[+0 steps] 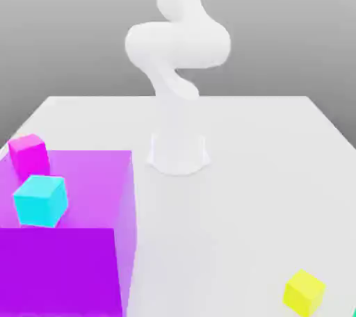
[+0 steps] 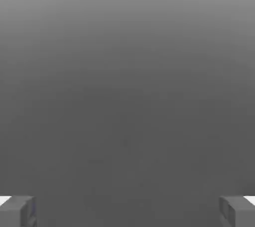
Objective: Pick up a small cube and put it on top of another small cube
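On the big purple block (image 1: 83, 190) at the exterior view's left, you have a cyan cube (image 1: 40, 200) with a pink cube (image 1: 29, 155) just behind it. Yellow cube (image 1: 304, 292): well apart, on the white table (image 1: 264, 169). Your gripper (image 2: 127, 211): fingers (image 2: 17, 211) spread wide, holding nothing.

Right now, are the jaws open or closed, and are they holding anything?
Gripper: open, jaws spread wide, nothing held between them.
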Robot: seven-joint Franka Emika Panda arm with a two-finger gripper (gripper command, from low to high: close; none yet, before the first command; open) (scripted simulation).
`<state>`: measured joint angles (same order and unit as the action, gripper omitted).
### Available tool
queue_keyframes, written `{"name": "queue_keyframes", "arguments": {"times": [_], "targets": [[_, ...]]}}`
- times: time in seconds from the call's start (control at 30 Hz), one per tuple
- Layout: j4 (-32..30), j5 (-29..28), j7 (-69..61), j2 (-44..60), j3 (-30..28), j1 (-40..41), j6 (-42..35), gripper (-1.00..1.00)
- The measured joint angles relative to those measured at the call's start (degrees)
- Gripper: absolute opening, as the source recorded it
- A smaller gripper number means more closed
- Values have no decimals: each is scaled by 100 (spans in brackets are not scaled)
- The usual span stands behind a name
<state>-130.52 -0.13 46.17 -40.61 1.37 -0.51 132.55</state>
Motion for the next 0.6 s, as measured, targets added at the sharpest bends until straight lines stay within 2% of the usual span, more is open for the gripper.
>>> {"name": "queue_keyframes", "arguments": {"times": [0.3,0.6], "targets": [[458,-156,202,1895,550,-185,284,0],[908,-554,572,3772,1043,-506,556,0]]}}
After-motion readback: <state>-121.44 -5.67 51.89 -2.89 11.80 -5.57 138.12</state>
